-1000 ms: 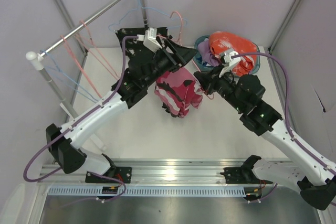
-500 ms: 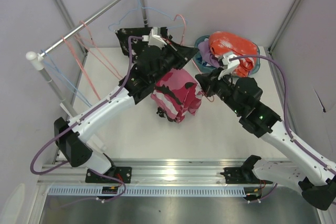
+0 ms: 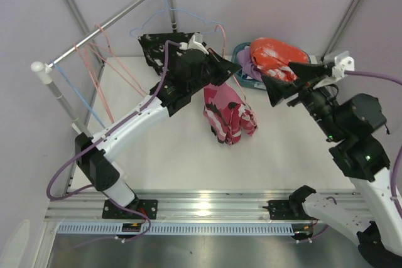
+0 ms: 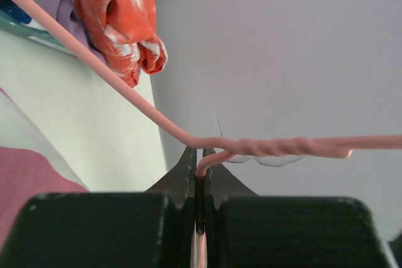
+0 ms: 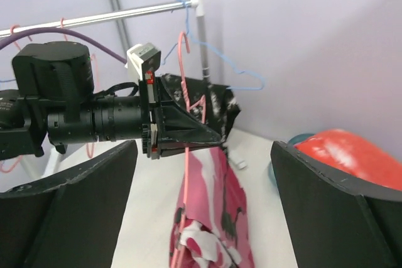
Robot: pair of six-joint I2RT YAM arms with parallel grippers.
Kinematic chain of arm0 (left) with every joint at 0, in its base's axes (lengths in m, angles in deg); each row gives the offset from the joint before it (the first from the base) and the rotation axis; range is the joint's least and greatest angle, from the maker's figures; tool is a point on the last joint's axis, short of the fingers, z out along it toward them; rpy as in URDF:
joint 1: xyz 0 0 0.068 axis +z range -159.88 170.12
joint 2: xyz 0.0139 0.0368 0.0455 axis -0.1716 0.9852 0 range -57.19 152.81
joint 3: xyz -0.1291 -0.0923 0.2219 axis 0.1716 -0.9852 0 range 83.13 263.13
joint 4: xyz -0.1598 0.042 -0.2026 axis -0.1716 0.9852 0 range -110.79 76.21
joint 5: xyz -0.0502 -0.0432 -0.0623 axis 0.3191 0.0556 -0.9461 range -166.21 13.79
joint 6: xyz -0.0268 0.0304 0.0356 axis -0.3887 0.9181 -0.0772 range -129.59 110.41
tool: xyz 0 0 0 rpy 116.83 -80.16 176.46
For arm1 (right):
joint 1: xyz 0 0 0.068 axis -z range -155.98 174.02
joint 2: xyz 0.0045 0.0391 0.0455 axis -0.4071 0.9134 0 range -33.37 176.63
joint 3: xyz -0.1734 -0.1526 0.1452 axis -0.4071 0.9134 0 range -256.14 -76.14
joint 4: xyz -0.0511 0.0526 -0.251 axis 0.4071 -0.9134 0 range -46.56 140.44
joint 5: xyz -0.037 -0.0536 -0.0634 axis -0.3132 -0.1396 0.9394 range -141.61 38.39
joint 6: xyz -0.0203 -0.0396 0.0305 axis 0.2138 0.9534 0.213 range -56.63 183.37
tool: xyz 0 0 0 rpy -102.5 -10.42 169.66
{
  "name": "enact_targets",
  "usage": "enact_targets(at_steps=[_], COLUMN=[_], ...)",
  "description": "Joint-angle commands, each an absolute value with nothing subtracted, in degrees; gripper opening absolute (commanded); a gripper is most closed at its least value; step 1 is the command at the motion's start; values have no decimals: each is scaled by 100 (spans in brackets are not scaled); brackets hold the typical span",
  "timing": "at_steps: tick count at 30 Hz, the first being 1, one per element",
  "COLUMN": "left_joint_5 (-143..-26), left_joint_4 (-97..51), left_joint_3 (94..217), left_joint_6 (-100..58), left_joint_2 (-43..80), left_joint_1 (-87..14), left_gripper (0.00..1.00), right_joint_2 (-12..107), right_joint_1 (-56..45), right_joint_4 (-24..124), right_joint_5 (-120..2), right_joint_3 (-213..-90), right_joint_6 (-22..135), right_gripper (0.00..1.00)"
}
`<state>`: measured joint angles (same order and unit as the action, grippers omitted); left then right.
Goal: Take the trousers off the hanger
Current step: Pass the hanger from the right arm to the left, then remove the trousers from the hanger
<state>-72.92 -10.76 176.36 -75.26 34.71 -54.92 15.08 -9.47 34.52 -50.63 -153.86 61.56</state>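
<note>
Pink trousers (image 5: 210, 218) vertical, legs downward

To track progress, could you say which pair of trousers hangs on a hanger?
The pink-magenta patterned pair, on the pink hanger the left gripper holds; the orange pair and lavender pair lie heaped.

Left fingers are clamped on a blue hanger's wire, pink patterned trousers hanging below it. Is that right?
No. The wire clamped in the left fingers belongs to a pink hanger, not a blue one; the left wrist view shows it. The pink patterned trousers do hang below it.
</note>
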Motion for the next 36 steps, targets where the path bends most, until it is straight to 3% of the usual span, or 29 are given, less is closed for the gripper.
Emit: enact_targets(at_steps=[1, 5, 9, 14, 24, 36], left_joint_5=[-7577, -7850, -8095, -8482, -8553, -8966], left_joint_4=[-1560, -1271, -963, -725, -707, -901], left_joint_3=[18297, 18586, 18868, 19316, 19431, 19396], left_joint_6=[-7498, -7367, -7234, -7103, -7067, -7287], left_joint_2=[3352, 3395, 3422, 3554, 3466, 3466], left_joint_1=[-5418, -5365, -5286, -5224, -5198, -5198], left_gripper=[0, 0, 0, 0, 0, 0], right_joint_2=[1287, 1067, 646, -23, 266, 935], right_joint_1=[-762, -613, -559, -551, -551, -568], right_joint_4=[2883, 2627, 2687, 3479, 3821, 4885], right_joint_5=[-4918, -4572, -5623, -5846, -7031, -6629], right_joint_3=[-15455, -14981, -14068, -12811, -12501, -12150], right_joint_6=[6686, 7189, 7575, 7839, 7866, 7945], right_gripper=[95, 98, 98, 99, 98, 90])
